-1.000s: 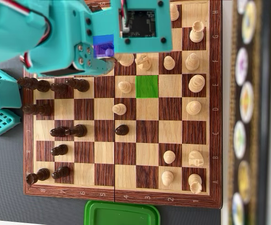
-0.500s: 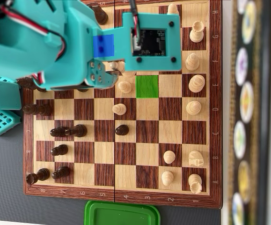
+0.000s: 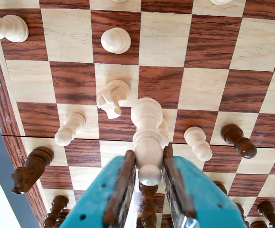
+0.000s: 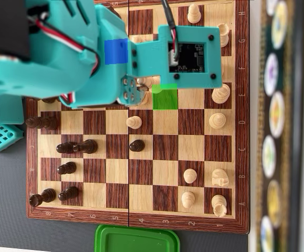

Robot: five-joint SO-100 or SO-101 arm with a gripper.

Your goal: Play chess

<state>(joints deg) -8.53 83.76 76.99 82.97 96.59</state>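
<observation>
Jaws closed snugly round a tall light piece [image 3: 147,137], gripper [image 3: 149,164] at six o'clock in the wrist view, above the chessboard [image 3: 208,40]. Best lowered straight, clear of the light knight [image 3: 111,97] at ten o'clock, seated squarely before releasing.

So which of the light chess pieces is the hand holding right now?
The tall light piece clamped between the hand's fingers; the knight and pawns stand free on the board.

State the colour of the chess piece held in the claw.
Pale cream wood; the piece shows best in the wrist view.
</observation>
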